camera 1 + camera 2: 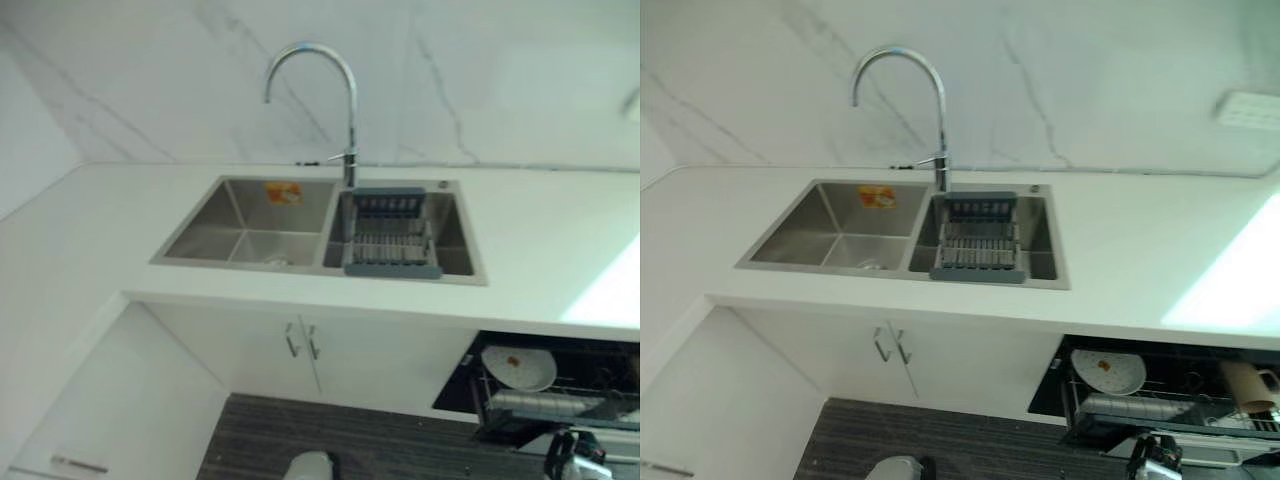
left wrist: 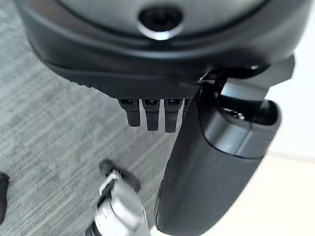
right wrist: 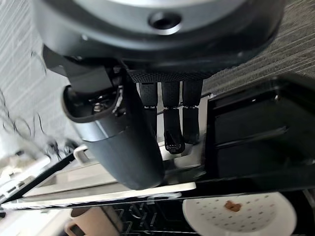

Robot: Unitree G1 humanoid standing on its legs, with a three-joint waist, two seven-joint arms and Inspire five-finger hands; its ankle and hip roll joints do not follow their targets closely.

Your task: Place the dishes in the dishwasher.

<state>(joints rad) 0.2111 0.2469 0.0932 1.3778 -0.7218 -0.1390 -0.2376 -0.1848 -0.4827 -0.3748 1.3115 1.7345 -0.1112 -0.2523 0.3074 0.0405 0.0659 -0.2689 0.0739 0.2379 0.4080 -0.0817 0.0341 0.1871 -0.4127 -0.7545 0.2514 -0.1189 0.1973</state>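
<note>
Plate: a white plate (image 1: 1108, 371) with a brownish food spot is seen standing in the dishwasher rack (image 1: 1160, 405), under the countertop (image 1: 1140, 250) at the right.
Mug: a beige mug (image 1: 1245, 385) is set in the same rack, to the plate's right.
Dishwasher: the black dishwasher (image 1: 460, 385) is open, its rack drawn out.
Right hand: the right hand (image 3: 170, 125) is held above the dishwasher's edge, fingers loosely bent, nothing grasped.
Left hand: the left hand (image 2: 152, 115) is seen over the striped floor (image 2: 49, 147), fingers relaxed and empty.
Sink: a double steel sink (image 1: 250, 225) is set in the countertop, with a grey drainer basket (image 1: 390, 240) in its right bowl and a curved tap (image 1: 330, 90) behind.
</note>
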